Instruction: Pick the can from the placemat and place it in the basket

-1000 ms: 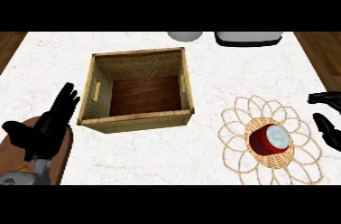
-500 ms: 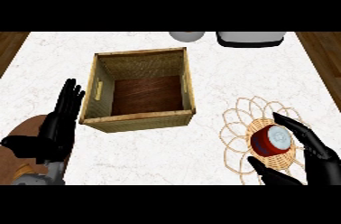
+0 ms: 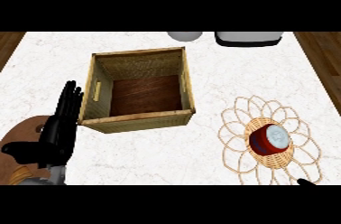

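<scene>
A red can (image 3: 269, 140) with a pale lid stands on the woven centre of a looped wicker placemat (image 3: 234, 123) at the right of the counter. An open square wicker basket (image 3: 138, 120) with a dark wooden floor sits left of centre, with nothing in it. My left hand (image 3: 58, 127) is open, fingers straight and pointing up, just left of the basket's front corner. Of my right hand (image 3: 307, 182) only a black tip shows at the lower right edge, below the placemat and clear of the can.
A grey round object (image 3: 184, 35) and a white appliance (image 3: 248, 38) stand at the counter's far edge. A brown wooden disc (image 3: 19, 138) lies under my left forearm. Wooden floor shows past the counter's left and right edges.
My right hand, which was around the can half a second ago, has drawn back down almost out of view. The can stays on the placemat. My left hand has shifted slightly right.
</scene>
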`<action>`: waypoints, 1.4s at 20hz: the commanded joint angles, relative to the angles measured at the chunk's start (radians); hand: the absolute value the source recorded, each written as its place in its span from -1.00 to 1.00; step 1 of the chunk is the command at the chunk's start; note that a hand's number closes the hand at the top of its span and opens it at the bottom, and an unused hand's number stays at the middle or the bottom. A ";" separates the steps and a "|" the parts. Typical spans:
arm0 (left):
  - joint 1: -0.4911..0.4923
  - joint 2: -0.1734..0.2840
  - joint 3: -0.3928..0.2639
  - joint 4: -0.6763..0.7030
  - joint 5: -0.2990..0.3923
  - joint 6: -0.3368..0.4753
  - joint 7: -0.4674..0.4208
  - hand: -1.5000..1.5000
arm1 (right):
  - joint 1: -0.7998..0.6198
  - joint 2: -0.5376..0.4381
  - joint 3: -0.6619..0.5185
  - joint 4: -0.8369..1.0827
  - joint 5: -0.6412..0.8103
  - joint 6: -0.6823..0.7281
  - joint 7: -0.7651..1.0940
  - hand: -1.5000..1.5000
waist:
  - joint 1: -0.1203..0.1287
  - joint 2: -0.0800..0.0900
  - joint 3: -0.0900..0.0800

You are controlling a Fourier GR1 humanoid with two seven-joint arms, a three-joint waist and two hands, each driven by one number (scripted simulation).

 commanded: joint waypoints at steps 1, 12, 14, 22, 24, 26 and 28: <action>0.014 -0.010 -0.015 -0.023 -0.012 0.009 -0.004 0.00 | 0.080 -0.148 -0.041 -0.164 0.059 0.190 0.242 -1.00 | 0.010 0.002 -0.002; -0.022 -0.053 -0.043 -0.010 -0.048 0.015 0.008 0.00 | -0.209 -0.217 -0.008 -0.333 -0.241 0.553 0.730 -1.00 | 0.036 0.006 0.008; -0.017 -0.016 -0.001 -0.021 -0.016 -0.023 0.030 0.00 | -0.295 -0.219 0.047 -0.336 -0.221 0.605 0.851 -1.00 | 0.042 0.005 0.008; -0.058 -0.079 0.017 0.061 -0.052 -0.038 -0.003 0.00 | -0.359 -0.169 0.126 -0.154 -0.100 0.611 0.844 -1.00 | 0.032 0.006 0.010; 0.042 -0.063 0.024 0.008 -0.044 -0.064 -0.040 0.00 | -0.345 -0.163 0.069 -0.202 -0.150 0.634 0.877 -1.00 | 0.032 0.004 0.010; -0.033 -0.083 0.024 0.013 -0.069 -0.035 0.026 0.00 | -0.250 -0.123 0.084 -0.146 -0.067 0.589 0.727 -1.00 | 0.026 0.003 0.011; 0.026 -0.037 0.033 -0.121 -0.069 -0.039 0.109 0.00 | -0.298 -0.095 0.073 -0.068 -0.066 0.585 0.688 -1.00 | 0.035 0.003 0.011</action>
